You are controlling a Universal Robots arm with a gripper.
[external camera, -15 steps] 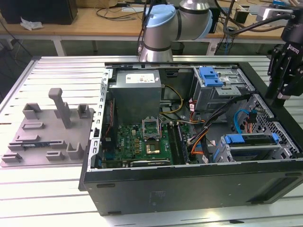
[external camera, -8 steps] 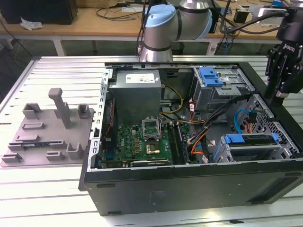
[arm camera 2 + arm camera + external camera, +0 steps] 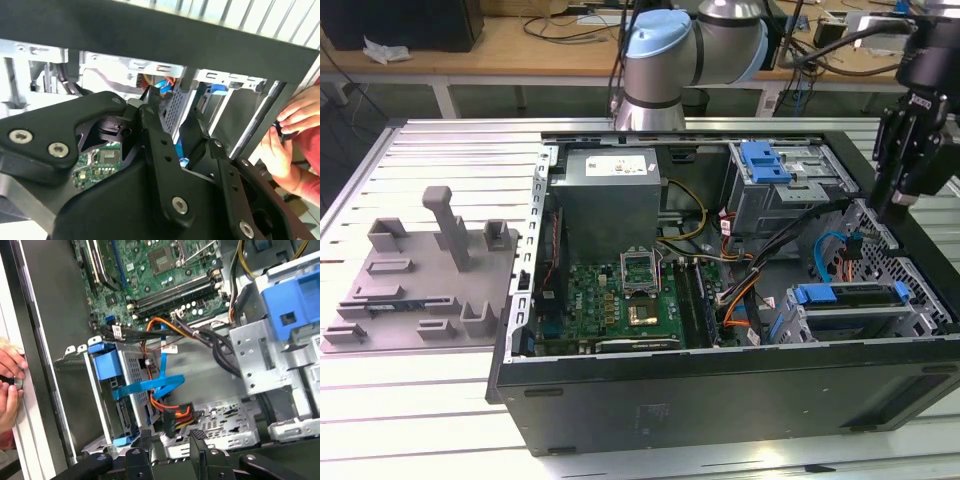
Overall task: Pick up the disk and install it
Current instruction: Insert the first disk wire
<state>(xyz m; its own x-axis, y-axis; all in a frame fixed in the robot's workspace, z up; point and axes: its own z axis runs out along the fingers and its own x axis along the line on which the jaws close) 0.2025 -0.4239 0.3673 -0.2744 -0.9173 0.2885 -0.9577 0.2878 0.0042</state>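
The disk (image 3: 850, 297) sits in the lower drive cage of the open computer case (image 3: 720, 390), on the exterior view's right, with its blue carrier frame facing up. In the first wrist view the disk (image 3: 107, 365) stands on edge in that cage, with blue and orange cables running to it. My black gripper (image 3: 897, 212) hangs above the case's right wall, a little above and beyond the disk. In both wrist views the gripper (image 3: 172, 437) (image 3: 172, 120) is open with nothing between its fingers.
Inside the case are a grey power-supply box (image 3: 610, 190), a green motherboard (image 3: 620, 300) and an upper cage with a blue latch (image 3: 765, 160). A grey fixture plate (image 3: 420, 280) lies on the exterior view's left. A person's hands (image 3: 290, 130) (image 3: 10, 380) hold a small dark object.
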